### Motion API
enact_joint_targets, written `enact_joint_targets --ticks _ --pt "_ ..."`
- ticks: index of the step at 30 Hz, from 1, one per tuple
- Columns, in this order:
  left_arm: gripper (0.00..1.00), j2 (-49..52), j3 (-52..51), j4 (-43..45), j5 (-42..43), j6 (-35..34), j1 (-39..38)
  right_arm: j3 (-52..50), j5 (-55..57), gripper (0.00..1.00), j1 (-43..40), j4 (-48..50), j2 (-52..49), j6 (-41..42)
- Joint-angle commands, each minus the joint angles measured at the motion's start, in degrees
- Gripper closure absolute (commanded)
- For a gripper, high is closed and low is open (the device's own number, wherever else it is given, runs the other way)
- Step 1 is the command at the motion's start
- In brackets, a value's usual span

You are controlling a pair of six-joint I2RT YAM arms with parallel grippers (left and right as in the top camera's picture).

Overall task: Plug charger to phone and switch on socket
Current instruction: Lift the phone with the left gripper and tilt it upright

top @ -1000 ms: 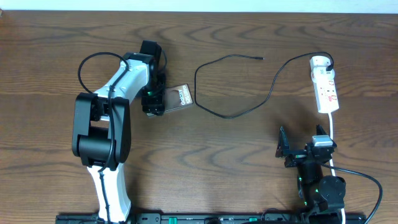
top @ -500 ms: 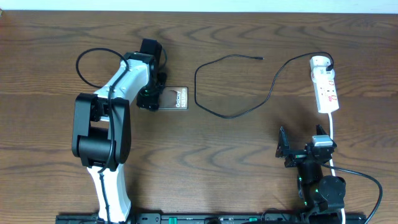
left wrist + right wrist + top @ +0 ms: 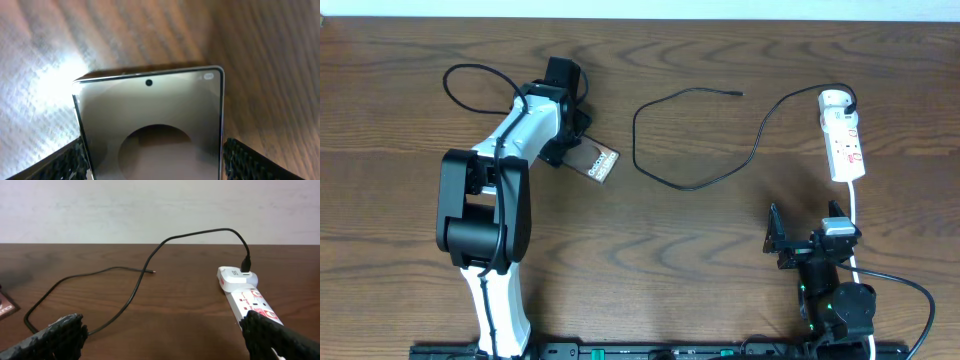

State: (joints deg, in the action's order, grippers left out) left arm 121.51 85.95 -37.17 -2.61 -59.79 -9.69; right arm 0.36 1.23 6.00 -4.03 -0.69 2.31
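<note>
The phone is a grey-bronze slab lying slanted on the wood left of centre. My left gripper is shut on it. In the left wrist view the phone fills the gap, with a black finger pressed against each long edge and my left gripper straddling it. The charger loops across the middle of the table, its free tip lying bare. The socket lies at the right. My right gripper stands open below it, holding nothing. In the right wrist view I see the charger, the socket and my right gripper.
The charger's far end is plugged into a white adapter at the top of the socket. The socket's white cord runs down past my right arm. A pale wall rises beyond the table's far edge.
My left gripper has twisted with the phone in it, turning the slab from nearly straight to a diagonal slant. The right arm, charger and socket have not moved.
</note>
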Motion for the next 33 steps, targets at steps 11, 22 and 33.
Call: enact_joint_targets --ticks 11,22,33 --pt "0.18 2.8 -0.7 1.68 -3.02 15.23 0.42 -0.04 -0.13 0.01 -0.35 -0.24 0.2 -0.7" --pt "0.01 -0.26 1.99 -6.03 -2.78 2.36 0.37 -0.04 -0.13 0.01 -0.33 -0.24 0.2 -0.7" --pt "0.0 -5.11 1.99 -9.53 3.69 -10.97 0.28 -0.04 -0.13 0.01 -0.35 -0.24 0.2 -0.7"
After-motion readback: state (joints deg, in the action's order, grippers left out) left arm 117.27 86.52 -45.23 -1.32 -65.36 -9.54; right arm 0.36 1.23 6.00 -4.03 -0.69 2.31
